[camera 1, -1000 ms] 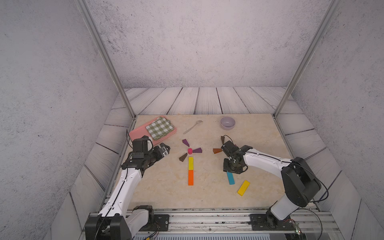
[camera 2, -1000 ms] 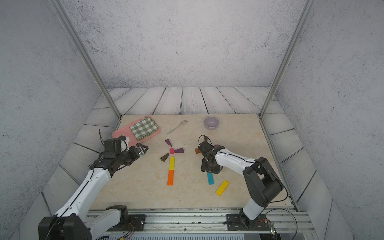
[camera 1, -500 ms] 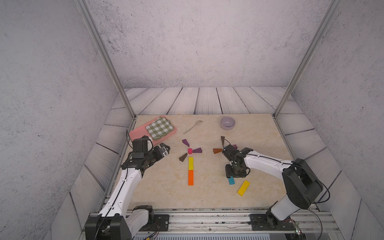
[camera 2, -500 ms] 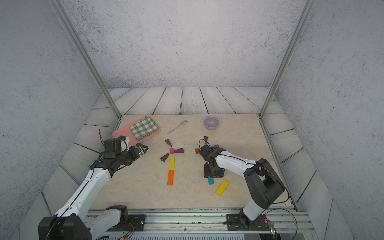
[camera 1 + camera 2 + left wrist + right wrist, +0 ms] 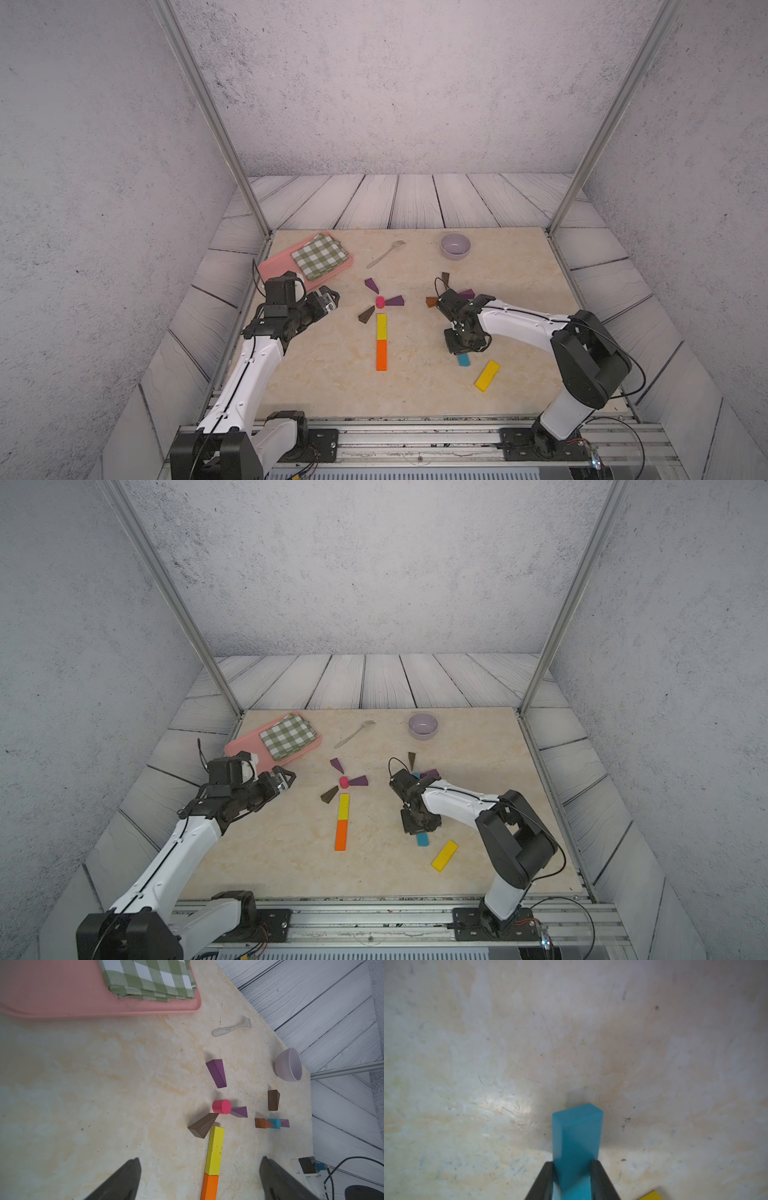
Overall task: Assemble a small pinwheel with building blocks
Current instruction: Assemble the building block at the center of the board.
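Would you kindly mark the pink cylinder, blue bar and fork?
pink cylinder (image 5: pixel 380 302), in a top view, round top.
blue bar (image 5: pixel 579 1136), right wrist view, broad face.
fork (image 5: pixel 385 254), in a top view, mid-handle.

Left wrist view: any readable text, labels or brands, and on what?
"LUCKYDA": raised lettering on the outer wall of the lilac bowl; the end curves out of sight.
Marking on the handle of the fork: too small to read.
No other text shows.

Rough grey plaster walls close three sides; pale wooden planks slope beneath them; a beige marbled tabletop lies in the middle; two slanted metal posts rise from its far corners; soft, even light.
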Tool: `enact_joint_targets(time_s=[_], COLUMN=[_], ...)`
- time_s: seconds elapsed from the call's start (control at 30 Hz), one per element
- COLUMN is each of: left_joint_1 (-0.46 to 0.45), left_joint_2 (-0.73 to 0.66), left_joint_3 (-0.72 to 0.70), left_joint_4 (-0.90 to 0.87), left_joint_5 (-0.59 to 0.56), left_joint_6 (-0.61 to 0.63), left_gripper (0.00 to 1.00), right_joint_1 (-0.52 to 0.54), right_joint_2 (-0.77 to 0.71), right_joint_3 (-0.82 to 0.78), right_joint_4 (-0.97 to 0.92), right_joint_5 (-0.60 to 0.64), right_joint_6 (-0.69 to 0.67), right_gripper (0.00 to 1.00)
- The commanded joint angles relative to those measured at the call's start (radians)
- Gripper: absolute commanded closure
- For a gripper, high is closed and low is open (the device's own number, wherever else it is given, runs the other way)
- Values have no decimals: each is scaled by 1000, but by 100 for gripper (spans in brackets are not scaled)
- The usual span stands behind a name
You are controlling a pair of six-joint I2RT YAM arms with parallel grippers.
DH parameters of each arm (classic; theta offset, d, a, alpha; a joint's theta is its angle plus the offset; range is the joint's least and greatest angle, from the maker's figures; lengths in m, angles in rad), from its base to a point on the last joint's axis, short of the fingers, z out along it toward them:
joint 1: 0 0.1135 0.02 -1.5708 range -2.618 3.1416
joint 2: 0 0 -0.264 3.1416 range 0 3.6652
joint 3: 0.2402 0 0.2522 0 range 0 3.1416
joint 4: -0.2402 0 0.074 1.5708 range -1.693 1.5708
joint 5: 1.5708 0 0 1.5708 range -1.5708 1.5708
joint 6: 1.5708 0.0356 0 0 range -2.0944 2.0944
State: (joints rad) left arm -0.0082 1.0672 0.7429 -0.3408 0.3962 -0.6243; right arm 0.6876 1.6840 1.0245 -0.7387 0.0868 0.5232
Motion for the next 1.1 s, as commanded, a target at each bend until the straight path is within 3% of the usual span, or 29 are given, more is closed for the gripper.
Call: enact_joint_targets(time_s=[0.0,0.2,0.33,0.47,0.63,0.8,1.07], left_joint_1=[7,7,7,8,7,7,8], left_joint_2=[-5,-13,-12,-10,2,1,-2], left_joint_3=[3,2,0,-1,0,-2,-3], left_joint_4=[-7,-10,-12,-11,-9,-5,-7], left_joint_5=[-8,-14,-16,-19,-10,-13,-11], left_joint_6=[20,24,24,24,24,23,24], left_gripper=[4,4,4,4,4,4,4], right_joint_1=[-27,-109,-109,-109,-111,-116,-152], right_joint_2=[55,51,79,92,48,-36,11], right_joint_3=[-4,70,97,60,65,44,44], right_joint_4=[48,83,73,108,82,59,76], right_joint_5=[-1,-12,-59,-87,-61,-22,-14], right_joint_6=[-52,-129,-149,-122,-112,-122,-145], right_gripper=[74,76,73,53,42,41,43])
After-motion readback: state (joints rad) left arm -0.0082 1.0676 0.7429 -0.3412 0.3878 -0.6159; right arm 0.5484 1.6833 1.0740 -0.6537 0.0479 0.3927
